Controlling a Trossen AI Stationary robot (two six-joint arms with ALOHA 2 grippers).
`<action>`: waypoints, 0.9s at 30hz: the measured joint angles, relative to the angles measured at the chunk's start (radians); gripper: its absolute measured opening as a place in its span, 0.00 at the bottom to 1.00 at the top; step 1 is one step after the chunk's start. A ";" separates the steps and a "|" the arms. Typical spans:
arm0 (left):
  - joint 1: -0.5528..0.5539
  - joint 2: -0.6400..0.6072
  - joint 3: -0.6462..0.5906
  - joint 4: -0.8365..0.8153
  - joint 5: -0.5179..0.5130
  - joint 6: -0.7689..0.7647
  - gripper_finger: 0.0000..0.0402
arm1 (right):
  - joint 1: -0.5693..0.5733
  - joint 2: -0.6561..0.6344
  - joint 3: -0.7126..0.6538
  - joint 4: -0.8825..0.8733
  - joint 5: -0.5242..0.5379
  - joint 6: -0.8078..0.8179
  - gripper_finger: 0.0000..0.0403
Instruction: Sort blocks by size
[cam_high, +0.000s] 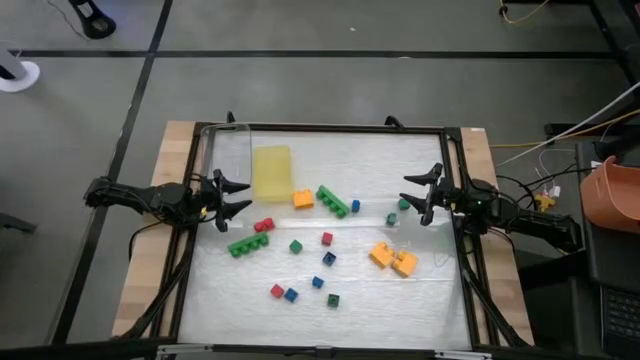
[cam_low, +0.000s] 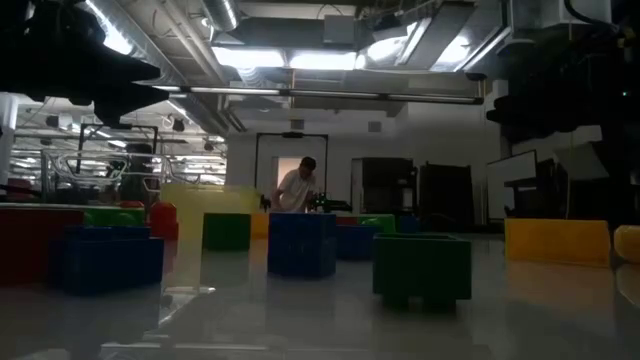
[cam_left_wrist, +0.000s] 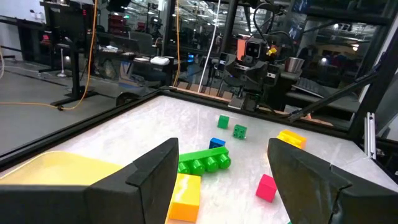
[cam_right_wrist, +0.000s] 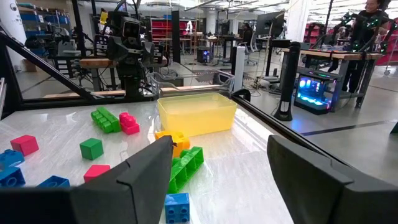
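High view: blocks (cam_high: 327, 238) lie scattered over the white mat between the two arms, none yet grouped by size. Left gripper (cam_high: 238, 196) sits at the mat's left edge, fingers spread wide, holding nothing. Right gripper (cam_high: 420, 194) mirrors it at the right edge, also spread wide and empty

Nearest to the left gripper: red brick (cam_high: 264, 226) and long green brick (cam_high: 248, 244), both just inward of it and a little toward the near edge. The long green brick's axis runs roughly across the table, slightly tilted. Yellow tray (cam_high: 271, 171) lies just inward of the left gripper toward the far edge, with a clear container (cam_high: 228, 152) beside it

Nearest to the right gripper: two small green cubes, just inward of it, with a small blue cube farther inward. The orange pair (cam_high: 393, 259) lies inward too, but nearer the front edge

Middle ground: second long green brick (cam_high: 333, 201) lies on a diagonal beside an orange brick (cam_high: 302, 199); right wrist view shows it almost end-on, so that arm would probably need to turn its wrist to close across the narrow width

Judgement: left arm is better placed for the red and long green bricks, right arm for the small cubes on its side
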 joint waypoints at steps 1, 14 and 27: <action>0.000 0.000 0.000 0.000 0.000 0.000 0.59 | 0.000 0.000 0.000 0.000 0.000 0.000 0.65; 0.000 0.000 0.000 0.000 0.000 0.000 0.59 | 0.000 0.000 0.000 0.014 0.003 -0.001 0.65; 0.000 0.000 0.000 0.002 -0.010 0.014 0.59 | 0.000 0.000 0.000 0.026 0.006 0.102 0.65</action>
